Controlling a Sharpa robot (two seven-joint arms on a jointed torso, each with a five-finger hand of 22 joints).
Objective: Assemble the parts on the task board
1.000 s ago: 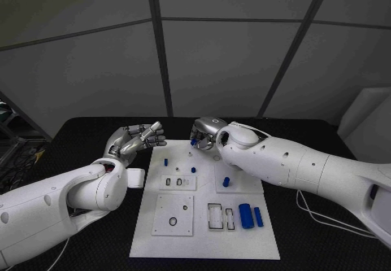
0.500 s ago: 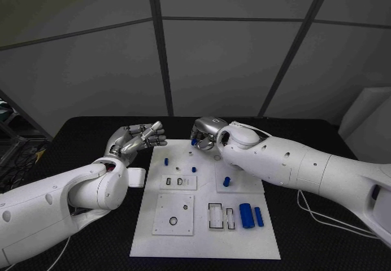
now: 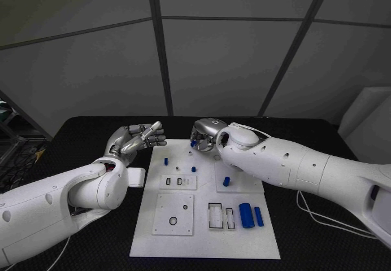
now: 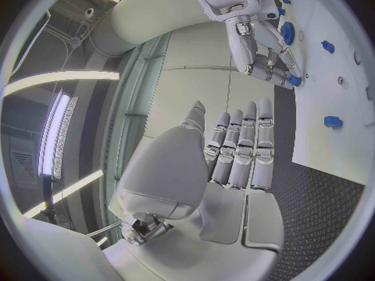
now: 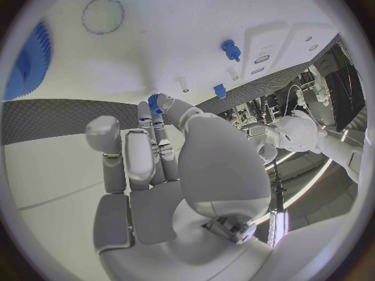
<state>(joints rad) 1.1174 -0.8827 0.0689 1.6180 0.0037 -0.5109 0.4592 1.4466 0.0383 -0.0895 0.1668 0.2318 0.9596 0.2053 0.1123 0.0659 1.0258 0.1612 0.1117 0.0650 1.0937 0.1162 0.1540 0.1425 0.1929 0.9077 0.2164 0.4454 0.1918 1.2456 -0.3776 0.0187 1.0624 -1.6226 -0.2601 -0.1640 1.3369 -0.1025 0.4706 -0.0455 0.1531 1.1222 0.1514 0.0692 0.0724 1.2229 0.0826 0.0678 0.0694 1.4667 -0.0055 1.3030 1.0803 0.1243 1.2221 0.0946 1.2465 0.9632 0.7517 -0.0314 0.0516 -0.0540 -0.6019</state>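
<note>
Task board [image 3: 204, 237]: white plate at centre of black bench [image 3: 326, 237]. Right hand [image 3: 204, 135]: above far edge of board, fingers curled, small blue part [image 5: 155, 101] pinched at fingertips. Left hand [image 3: 134, 138]: raised off far left corner of board, fingers together and nearly straight, nothing held. Large blue cylinder [image 3: 245, 215] and thinner blue cylinder [image 3: 257, 217]: lying side by side near right edge of board. Small blue pegs [image 3: 194, 169]: upright toward far end of board.
</note>
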